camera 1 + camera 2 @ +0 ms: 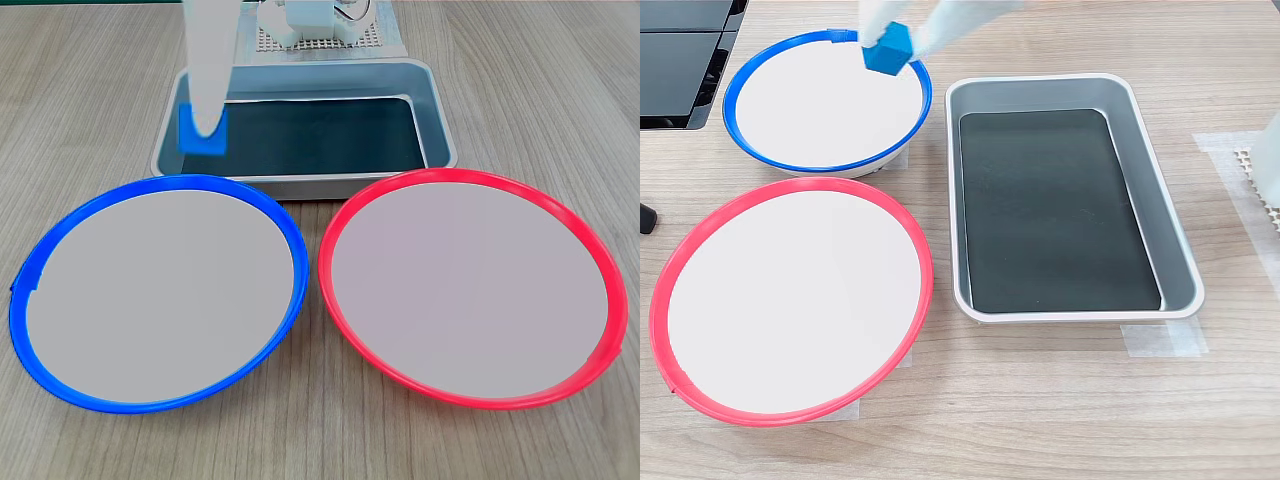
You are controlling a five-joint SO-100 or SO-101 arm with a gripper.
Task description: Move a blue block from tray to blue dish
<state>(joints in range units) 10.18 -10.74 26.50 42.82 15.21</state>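
Note:
The blue block (203, 133) (888, 49) hangs in the air, pinched between the white fingers of my gripper (207, 127) (884, 42), which is shut on it. In the first exterior view it shows over the left end of the tray (432, 110). In the second exterior view it shows over the blue dish's (820, 100) rim on the side nearest the tray (1150, 190). The tray's dark bottom holds nothing. The blue dish (160, 290) lies in front of the tray, its pale centre bare.
A red-rimmed dish (470, 285) (790, 300) of the same size lies beside the blue one. The arm's base (320, 25) stands on a perforated plate behind the tray. A black object (680, 60) sits at the second exterior view's top left.

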